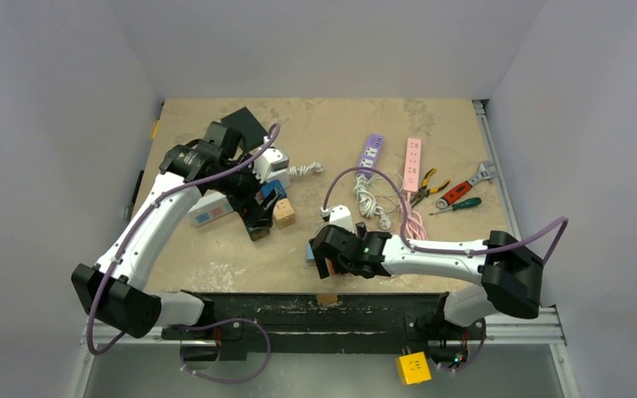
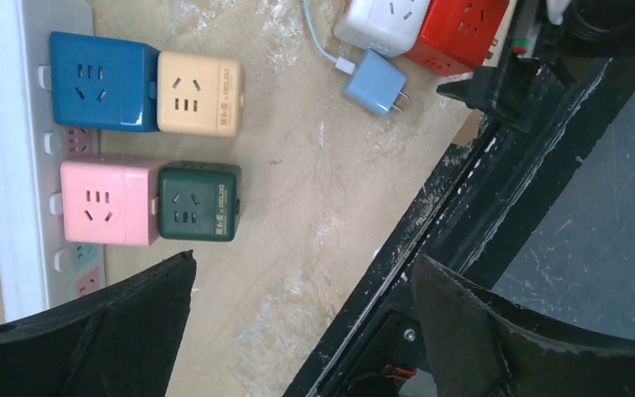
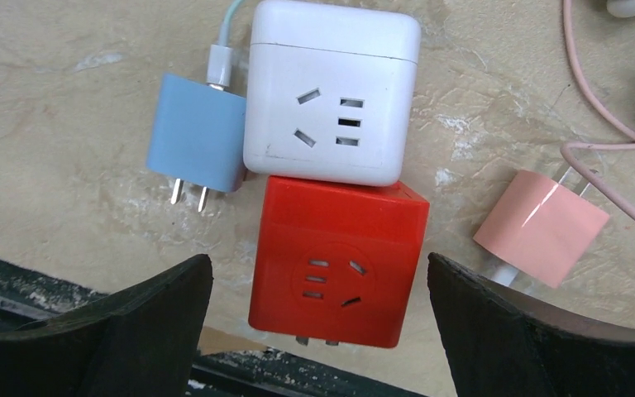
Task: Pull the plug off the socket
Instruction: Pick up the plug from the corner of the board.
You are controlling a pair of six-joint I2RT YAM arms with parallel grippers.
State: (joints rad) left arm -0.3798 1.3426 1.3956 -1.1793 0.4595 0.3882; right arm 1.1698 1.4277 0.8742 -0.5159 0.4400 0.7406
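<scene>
Red cube plug (image 3: 336, 265), butted against white cube socket (image 3: 331, 91) mid near edge of bench, lies under wide-open R gripper (image 3: 318, 260), likely staged for straight pull; L gripper (image 2: 303, 258), also wide, hovers nr power strip (image 2: 8, 165) toward left edge.

**Two arms over a cluttered tabletop**

On the sandy table (image 1: 332, 124), the left arm bends up and inward, and its left gripper (image 1: 258, 222) hangs over a huddle of socket blocks: a white cube (image 1: 272, 160), a blue cube (image 1: 275, 187), a tan cube (image 1: 283, 214) and a white power strip (image 1: 211, 210). The right arm lies along the near edge, and the right gripper (image 1: 322, 258) sits just beside another white socket cube (image 1: 341, 217). Farther right lie a purple power strip (image 1: 371, 152), a pink power strip (image 1: 413, 162), a coiled white cord (image 1: 370, 199), pliers (image 1: 424, 183), a wrench (image 1: 467, 182) and a green screwdriver (image 1: 461, 204). A yellow cube (image 1: 413, 367) rests below the arm bases.
</scene>
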